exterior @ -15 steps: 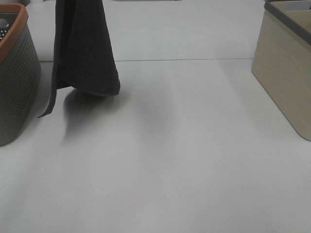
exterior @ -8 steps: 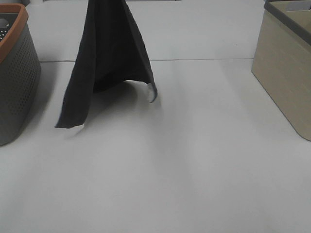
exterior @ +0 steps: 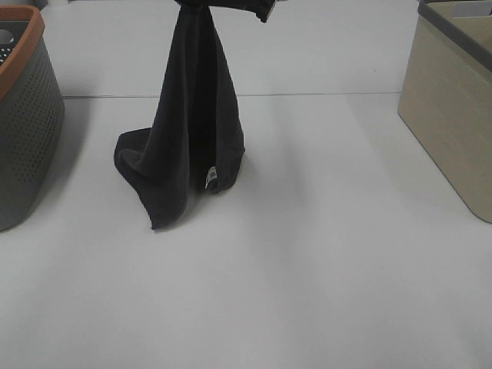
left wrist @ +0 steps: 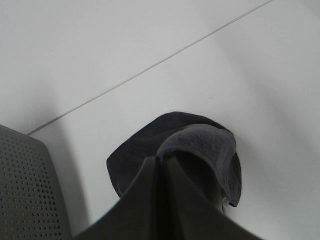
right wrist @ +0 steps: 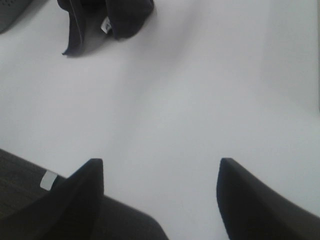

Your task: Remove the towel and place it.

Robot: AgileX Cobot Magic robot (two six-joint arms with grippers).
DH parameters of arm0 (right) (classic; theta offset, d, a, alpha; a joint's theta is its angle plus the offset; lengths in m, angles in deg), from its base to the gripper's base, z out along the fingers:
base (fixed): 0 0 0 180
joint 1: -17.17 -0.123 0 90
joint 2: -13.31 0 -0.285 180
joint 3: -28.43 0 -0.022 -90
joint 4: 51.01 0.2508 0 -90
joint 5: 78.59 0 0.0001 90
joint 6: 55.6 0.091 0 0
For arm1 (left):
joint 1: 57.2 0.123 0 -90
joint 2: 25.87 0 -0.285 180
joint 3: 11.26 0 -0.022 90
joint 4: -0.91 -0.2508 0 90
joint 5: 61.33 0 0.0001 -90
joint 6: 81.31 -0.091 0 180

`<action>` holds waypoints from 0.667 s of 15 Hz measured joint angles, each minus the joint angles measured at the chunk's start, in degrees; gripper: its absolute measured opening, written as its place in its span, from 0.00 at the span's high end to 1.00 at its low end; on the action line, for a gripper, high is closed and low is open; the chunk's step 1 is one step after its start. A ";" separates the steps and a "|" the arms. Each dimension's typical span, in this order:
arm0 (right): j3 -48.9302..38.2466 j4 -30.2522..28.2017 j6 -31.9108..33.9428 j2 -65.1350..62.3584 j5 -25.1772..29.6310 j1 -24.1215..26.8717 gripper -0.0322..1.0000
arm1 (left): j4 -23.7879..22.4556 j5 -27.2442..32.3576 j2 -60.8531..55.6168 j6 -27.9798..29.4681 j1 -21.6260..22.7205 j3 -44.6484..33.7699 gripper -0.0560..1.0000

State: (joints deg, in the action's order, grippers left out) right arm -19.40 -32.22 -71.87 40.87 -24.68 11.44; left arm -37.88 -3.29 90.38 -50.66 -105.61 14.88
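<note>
The black towel (exterior: 192, 146) hangs from my left gripper (exterior: 231, 6) at the top edge of the exterior view. Its lower end lies crumpled on the white table (exterior: 323, 254), with a small white tag (exterior: 210, 177) showing. In the left wrist view my left gripper (left wrist: 161, 161) is shut on the towel (left wrist: 200, 145), which bunches on the table below. My right gripper (right wrist: 160, 162) is open and empty above bare table. The towel's lower end (right wrist: 125, 15) and its tag (right wrist: 105, 26) lie far ahead of it. The right gripper is out of the exterior view.
A grey perforated basket (exterior: 23, 115) with an orange rim stands at the left edge, close to the towel; it also shows in the left wrist view (left wrist: 25, 190). A beige bin (exterior: 453, 115) stands at the right edge. A seam (exterior: 323, 94) crosses the table behind the towel.
The hanging towel has moved right, away from the basket, and come down. Its lower end, which swung free before, now rests crumpled on the table.
</note>
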 joint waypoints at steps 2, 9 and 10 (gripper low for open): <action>0.00 5.10 -5.33 6.19 -7.51 0.00 0.34 | 0.11 -0.06 0.00 -0.29 0.00 0.00 0.95; 0.00 18.39 -20.97 34.95 -28.48 -4.58 0.36 | 0.11 -1.78 0.00 -1.72 0.00 0.00 0.95; 0.00 18.62 -21.72 39.25 -34.49 -9.80 0.36 | 0.17 -1.95 0.00 -1.72 0.00 0.00 0.95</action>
State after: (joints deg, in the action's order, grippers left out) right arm -19.40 -13.59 -93.58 80.12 -59.17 1.64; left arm -37.71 -5.24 90.38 -52.38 -105.61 14.88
